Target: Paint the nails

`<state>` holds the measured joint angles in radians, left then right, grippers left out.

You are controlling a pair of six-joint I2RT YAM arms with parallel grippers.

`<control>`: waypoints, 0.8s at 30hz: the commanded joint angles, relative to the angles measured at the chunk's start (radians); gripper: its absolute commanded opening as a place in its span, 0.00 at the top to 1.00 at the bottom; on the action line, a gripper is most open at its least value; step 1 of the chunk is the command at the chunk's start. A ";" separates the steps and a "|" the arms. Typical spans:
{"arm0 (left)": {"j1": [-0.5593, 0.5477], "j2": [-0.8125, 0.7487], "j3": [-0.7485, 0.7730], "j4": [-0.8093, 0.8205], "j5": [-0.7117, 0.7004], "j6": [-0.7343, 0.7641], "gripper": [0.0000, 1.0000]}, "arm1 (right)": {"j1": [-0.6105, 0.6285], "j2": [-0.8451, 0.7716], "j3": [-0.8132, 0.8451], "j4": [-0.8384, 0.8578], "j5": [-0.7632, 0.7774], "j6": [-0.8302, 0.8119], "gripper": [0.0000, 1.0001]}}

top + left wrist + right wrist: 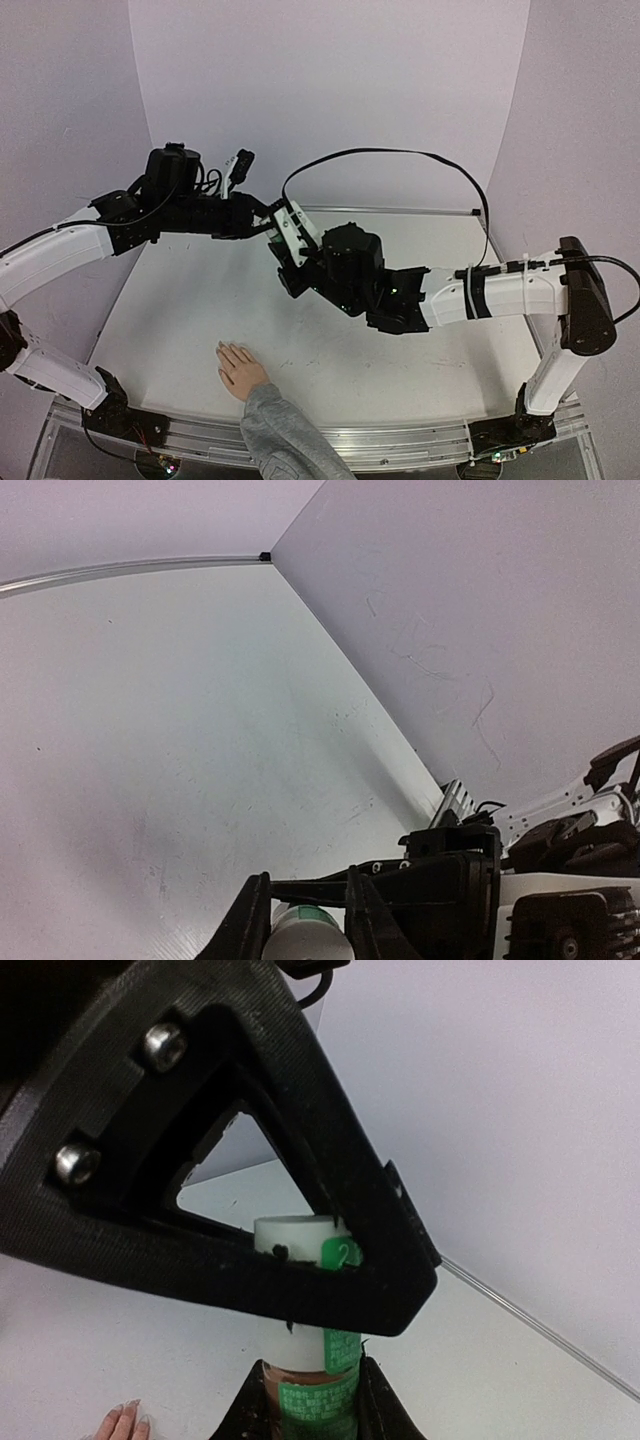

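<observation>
Flesh-coloured at the base and pale at the tip, the nails (132,1405) are found on a small hand (240,368) laid flat on the bench (420,350). Its fingers lie together, and a grey knit sleeve (285,435) trails behind it. Reckoned from the bottle (285,1385), which is held up in the air, the hand is placed well below and to the near left, and nothing touches it.

The nails are judged hard, smooth and very small, so only a light stroke would be borne. The hand itself looks light and could easily be pushed along the bench. No hold on the nails is called for. If steadying were needed, the wrist by the sleeve would be the likeliest place. The bottle is judged light and slippery.

The right claw (312,1410) is clamped on the bottle's lower body, and the left claw (306,925) is closed around the white cap (295,1235) above it.

In the overhead view the whole hand and both raised claws are shown, but the bottle is hidden between them. In the right wrist view the green label (325,1400), the cap and a few nails are shown. In the left wrist view the cap's end, bare bench and the right arm with its claw are given, and the hand is left out.
</observation>
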<state>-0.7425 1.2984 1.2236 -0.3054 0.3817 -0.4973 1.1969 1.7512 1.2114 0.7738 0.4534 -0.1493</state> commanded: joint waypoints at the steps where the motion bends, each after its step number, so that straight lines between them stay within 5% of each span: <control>1: 0.003 0.012 0.051 0.052 0.060 0.013 0.82 | 0.007 -0.007 0.060 0.051 0.003 0.009 1.00; 6: -0.009 0.027 0.031 0.060 0.169 0.064 1.00 | 0.006 -0.035 0.056 0.063 -0.045 0.031 1.00; 14: -0.029 0.040 -0.010 0.077 0.430 0.218 1.00 | -0.027 -0.132 0.051 0.057 -0.326 0.073 1.00; 18: -0.034 0.039 -0.007 0.084 0.611 0.316 1.00 | -0.148 -0.209 0.019 0.089 -0.824 0.210 1.00; 24: -0.034 0.054 0.031 0.083 0.889 0.445 1.00 | -0.235 -0.252 -0.012 0.408 -1.520 0.459 1.00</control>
<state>-0.7170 1.3228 1.2301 -0.1558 0.9031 -0.1513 0.9783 1.5719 1.1423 0.6937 -0.4969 0.1158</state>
